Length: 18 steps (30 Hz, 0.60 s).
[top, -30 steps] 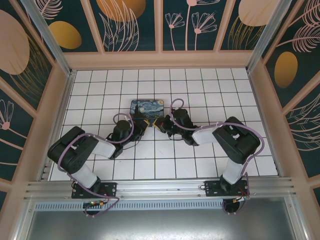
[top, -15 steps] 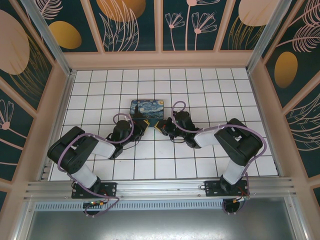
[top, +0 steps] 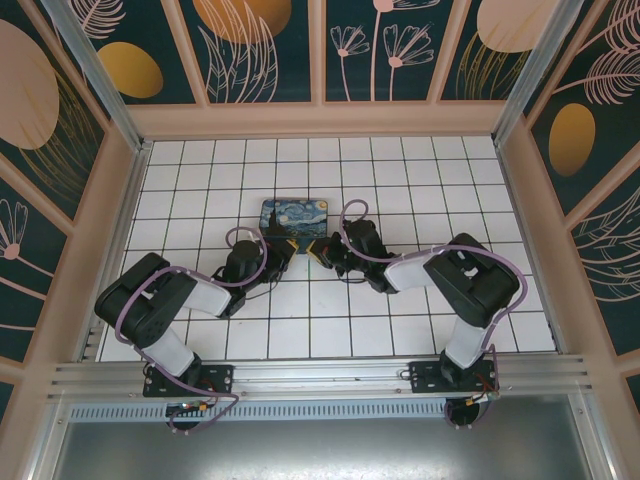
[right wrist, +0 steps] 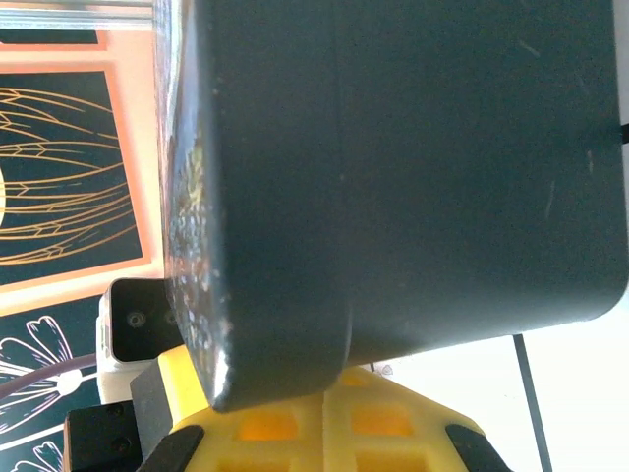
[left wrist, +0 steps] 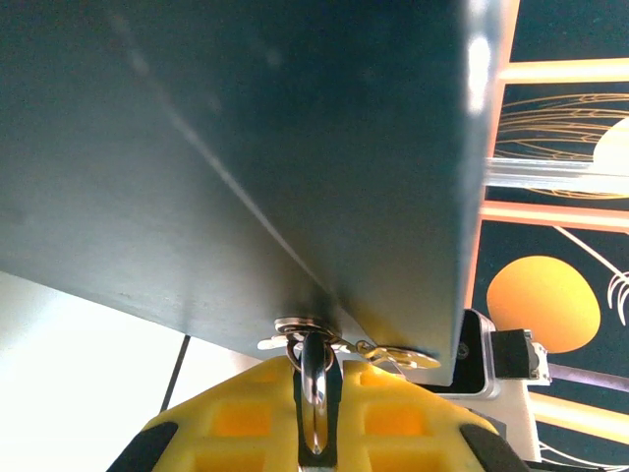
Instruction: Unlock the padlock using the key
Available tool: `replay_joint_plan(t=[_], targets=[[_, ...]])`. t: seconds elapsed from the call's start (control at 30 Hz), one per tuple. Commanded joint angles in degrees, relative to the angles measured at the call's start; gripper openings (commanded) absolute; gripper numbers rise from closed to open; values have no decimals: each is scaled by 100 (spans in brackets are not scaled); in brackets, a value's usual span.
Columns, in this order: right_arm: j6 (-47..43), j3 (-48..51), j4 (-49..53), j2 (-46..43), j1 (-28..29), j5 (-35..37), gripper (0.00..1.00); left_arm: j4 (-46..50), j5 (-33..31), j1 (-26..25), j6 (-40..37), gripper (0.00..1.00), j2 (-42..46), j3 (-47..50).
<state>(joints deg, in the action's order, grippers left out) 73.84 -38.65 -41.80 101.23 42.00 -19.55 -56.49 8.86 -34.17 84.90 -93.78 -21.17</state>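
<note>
Both arms reach in to the near edge of the painted box (top: 295, 215), and their tips all but meet just in front of it, which looks like the two-handed arrangement this job needs: one side to steady, the other to work the key.

The left gripper (top: 289, 247) is clenched on the padlock (left wrist: 314, 405), the rounded silvery shackle upright in the seam between its yellow fingers (left wrist: 236, 418). The metal clasp shows against the box's dark lower edge. I'd judge the padlock is gripped by the body so that it can be held steady.

The right gripper (top: 317, 248) sits just beside it, also close against the box. Its yellow fingers (right wrist: 393, 423) lie close together, but their tips run under the box's rounded corner, so I cannot tell whether they grasp anything.

The padlock is too small to make out from above. It sits where the tips converge.
</note>
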Motion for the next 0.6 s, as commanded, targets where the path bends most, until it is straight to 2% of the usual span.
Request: replay_joint_plan(t=[0.0, 0.57], targets=[[8, -224, -181, 123, 45, -40, 0, -139, 19, 3, -79, 0, 171, -28], [27, -292, -149, 31, 116, -1, 0, -178, 2, 1, -67, 0, 110, -69]])
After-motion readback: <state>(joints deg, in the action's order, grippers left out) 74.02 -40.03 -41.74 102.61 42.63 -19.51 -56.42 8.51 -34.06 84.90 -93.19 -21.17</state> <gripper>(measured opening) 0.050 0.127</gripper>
